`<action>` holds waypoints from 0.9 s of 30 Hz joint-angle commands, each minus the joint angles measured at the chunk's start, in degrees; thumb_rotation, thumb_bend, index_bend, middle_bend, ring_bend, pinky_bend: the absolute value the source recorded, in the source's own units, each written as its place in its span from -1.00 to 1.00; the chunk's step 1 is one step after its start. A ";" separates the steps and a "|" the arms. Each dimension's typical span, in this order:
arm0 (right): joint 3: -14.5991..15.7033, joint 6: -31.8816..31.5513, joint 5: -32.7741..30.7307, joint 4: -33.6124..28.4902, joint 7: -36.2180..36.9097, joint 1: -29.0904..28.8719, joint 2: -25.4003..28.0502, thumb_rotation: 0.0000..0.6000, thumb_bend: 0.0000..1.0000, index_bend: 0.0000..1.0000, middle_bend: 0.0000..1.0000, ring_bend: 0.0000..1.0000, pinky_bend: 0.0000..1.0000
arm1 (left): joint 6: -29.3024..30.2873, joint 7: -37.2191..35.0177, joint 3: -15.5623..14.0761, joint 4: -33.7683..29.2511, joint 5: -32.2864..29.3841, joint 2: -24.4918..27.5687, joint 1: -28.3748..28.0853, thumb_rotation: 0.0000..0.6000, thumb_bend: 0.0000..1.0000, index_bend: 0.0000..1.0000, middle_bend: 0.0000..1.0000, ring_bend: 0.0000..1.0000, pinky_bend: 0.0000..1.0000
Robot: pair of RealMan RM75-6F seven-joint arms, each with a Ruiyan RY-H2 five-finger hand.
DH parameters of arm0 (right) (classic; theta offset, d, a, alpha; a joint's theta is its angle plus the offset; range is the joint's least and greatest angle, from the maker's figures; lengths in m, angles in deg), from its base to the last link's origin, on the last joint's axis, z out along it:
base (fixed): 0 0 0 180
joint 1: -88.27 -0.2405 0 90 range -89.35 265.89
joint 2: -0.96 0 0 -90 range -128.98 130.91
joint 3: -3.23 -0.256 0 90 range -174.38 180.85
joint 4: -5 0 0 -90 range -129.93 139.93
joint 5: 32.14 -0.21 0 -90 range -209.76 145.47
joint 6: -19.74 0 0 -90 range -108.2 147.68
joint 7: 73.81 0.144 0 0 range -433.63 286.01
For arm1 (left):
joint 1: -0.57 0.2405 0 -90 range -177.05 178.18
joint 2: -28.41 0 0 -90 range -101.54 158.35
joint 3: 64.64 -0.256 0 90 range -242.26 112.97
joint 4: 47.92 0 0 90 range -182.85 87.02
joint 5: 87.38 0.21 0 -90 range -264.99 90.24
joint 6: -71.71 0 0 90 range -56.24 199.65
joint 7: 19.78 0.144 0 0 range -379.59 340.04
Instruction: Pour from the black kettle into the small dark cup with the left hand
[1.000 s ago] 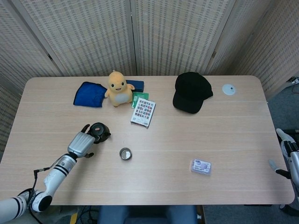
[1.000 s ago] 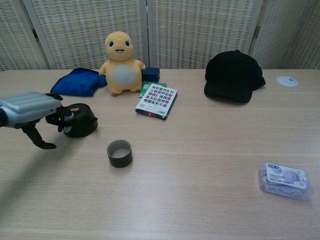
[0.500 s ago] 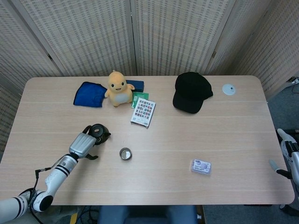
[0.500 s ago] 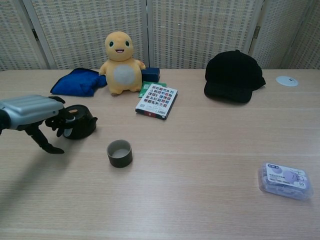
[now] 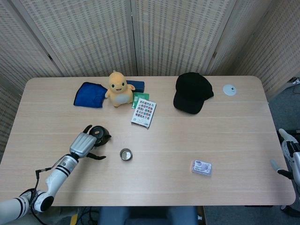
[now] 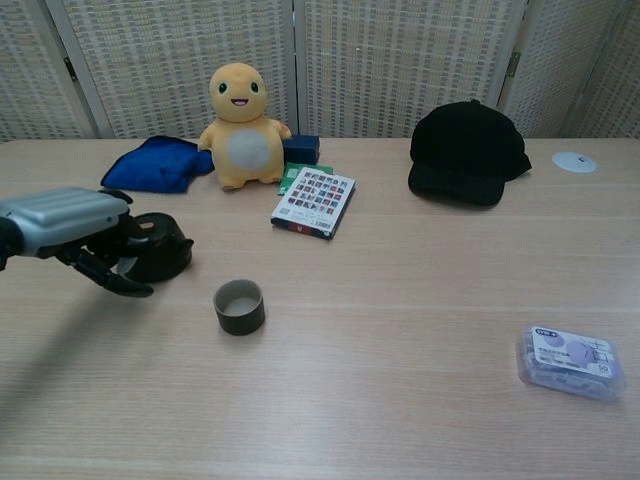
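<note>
Kettle (image 6: 158, 246): black, squat, upright on the table (image 6: 400, 400), left of centre; also seen from the head view (image 5: 99, 133). It sits directly against the far-right side of the left hand (image 6: 75, 232), touching the fingers.

Left hand, head view (image 5: 83, 144): fingers curl in around the kettle's near side, thumb (image 6: 120, 284) reaching under and forward. Partly closed. Whether it has a firm grip on the kettle cannot be told; the kettle rests on the table, not lifted.

Cup (image 6: 240, 306): small, dark, open mouth up, empty by the look of it; head view (image 5: 125, 154). It stands near the kettle, to its right and closer to the robot, apart from both kettle and hand. The pour calls for carrying the kettle that way.

Right hand (image 5: 289, 157): at the far right table edge, well apart from everything; its state cannot be told. The left is far nearer.

Change from a second earlier: the fingers have drawn in around the kettle, the thumb swinging from a downward hang to a forward hook. The kettle has shifted slightly towards the robot; the cup is unmoved.
</note>
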 commanded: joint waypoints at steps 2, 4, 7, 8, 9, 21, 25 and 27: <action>-0.01 -0.09 0.05 -0.08 0.01 0.04 0.01 1.00 -0.60 -0.79 -0.60 -0.71 -0.63 | 0.08 -0.55 0.25 -0.07 -0.08 -0.01 0.05 -0.13 -0.95 0.37 0.45 0.28 -1.00; -0.03 -0.26 0.12 -0.08 0.05 0.10 0.00 1.00 -0.60 -0.79 -0.60 -0.71 -0.63 | 0.24 -1.43 0.55 -0.25 -0.09 0.03 0.11 -0.13 -0.95 0.42 0.53 0.36 -1.00; -0.10 -0.46 0.11 -0.06 0.19 0.19 -0.03 1.00 -0.60 -0.79 -0.60 -0.71 -0.65 | 0.62 -3.22 1.24 -0.64 -0.21 -0.03 0.23 -0.13 -0.96 0.49 0.60 0.43 -1.00; -0.11 -0.52 0.10 -0.05 0.23 0.23 -0.04 1.00 -0.60 -0.79 -0.60 -0.71 -0.65 | 0.73 -3.64 1.39 -0.67 -0.17 -0.05 0.25 -0.14 -0.96 0.51 0.63 0.45 -1.00; -0.12 -0.57 0.10 -0.03 0.27 0.26 -0.04 1.00 -0.60 -0.79 -0.60 -0.71 -0.65 | 0.84 -3.94 1.53 -0.65 -0.13 -0.08 0.24 -0.14 -0.96 0.53 0.65 0.47 -1.00; -0.14 -0.49 -0.27 0.46 0.69 0.46 -0.22 1.00 -0.59 -0.79 -0.60 -0.71 -0.65 | 1.72 -4.58 3.60 -1.58 -3.25 -1.12 0.69 -0.11 -0.96 0.72 0.91 0.70 -1.00; -0.26 -0.34 -0.42 0.63 0.91 0.38 -0.29 1.00 -0.58 -0.79 -0.60 -0.71 -0.65 | 1.89 -4.51 4.36 -1.90 -4.95 -1.59 0.89 0.18 -0.94 0.80 0.97 0.74 -1.00; -0.26 -0.32 -0.36 0.64 0.92 0.37 -0.31 1.00 -0.53 -0.79 -0.60 -0.71 -0.65 | 2.18 -3.57 4.64 -2.11 -5.69 -1.76 0.89 0.20 -0.87 0.82 0.99 0.76 -1.00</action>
